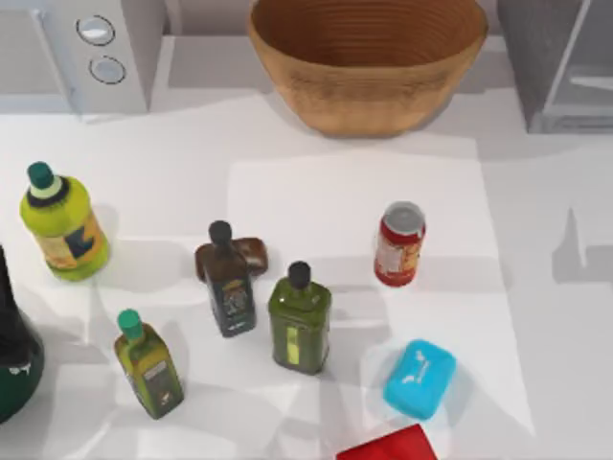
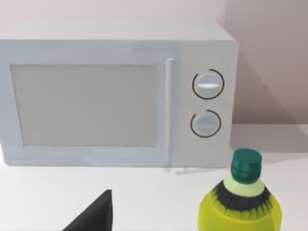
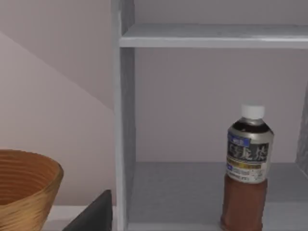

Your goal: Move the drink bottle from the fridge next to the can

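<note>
Right now our drink bottle (image 3: 247, 168) stands upright on the lower shelf floor inside the fridge (image 3: 126, 120), seen from the right wrist view through the open front, below an upper shelf. It has its white cap on, a grey-blue label band around the shoulder and reddish-brown liquid showing beneath. From above, the fridge (image 1: 560, 62) sits at the table's far right corner, and the can (image 1: 399, 243) stands upright on the white table (image 1: 287, 172), right of centre, well apart from the fridge.

Left of the fridge, at the far edge, rests a large woven basket (image 1: 369, 57); its rim also appears in the right wrist view (image 3: 26, 192), just beside the fridge wall. At the far left stands a white microwave (image 1: 101, 53) with two round knobs, which the left wrist view faces head on (image 2: 115, 91). A yellow-green bottle (image 1: 62, 222) with a teal cap stands near the table's left side and shows close in the left wrist view (image 2: 240, 202).

Near the middle stand two dark-capped bottles, one dark (image 1: 228, 283) and one olive green (image 1: 300, 321), and a smaller green-capped bottle (image 1: 148, 364) left of them. A brown object (image 1: 251, 254) lies behind the dark bottle. A blue object (image 1: 420, 379) and a red object (image 1: 388, 446) lie near the front edge.

A dark wedge sits at the lower edge of each wrist view; whether either arm's jaws are open or closed we cannot tell.
</note>
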